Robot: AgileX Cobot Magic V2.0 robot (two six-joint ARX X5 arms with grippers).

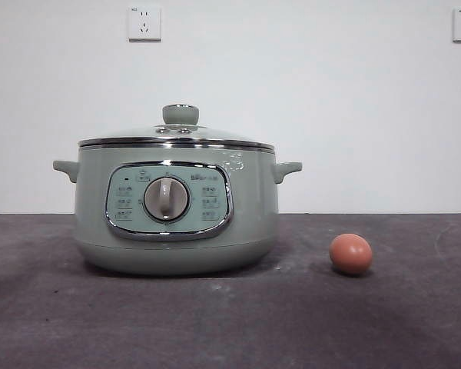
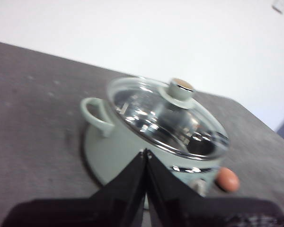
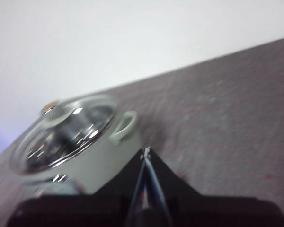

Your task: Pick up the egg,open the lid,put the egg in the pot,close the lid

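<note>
1. We see the egg [image 1: 350, 254] lying on the counter [image 1: 230, 323], apart from the pot [image 1: 177, 211] on its dial-facing right side; the lid [image 1: 177, 138] sits shut on the pot.
2. Left pincer [image 2: 146, 152] and right pincer [image 3: 146, 151] both hang above the counter, jaws pressed together, holding nothing.
3. We judge the egg light, smooth, brittle and prone to roll: grip across its middle, gently.
4. Take the lid by its knob [image 1: 180, 114]; glass, rigid.
</note>
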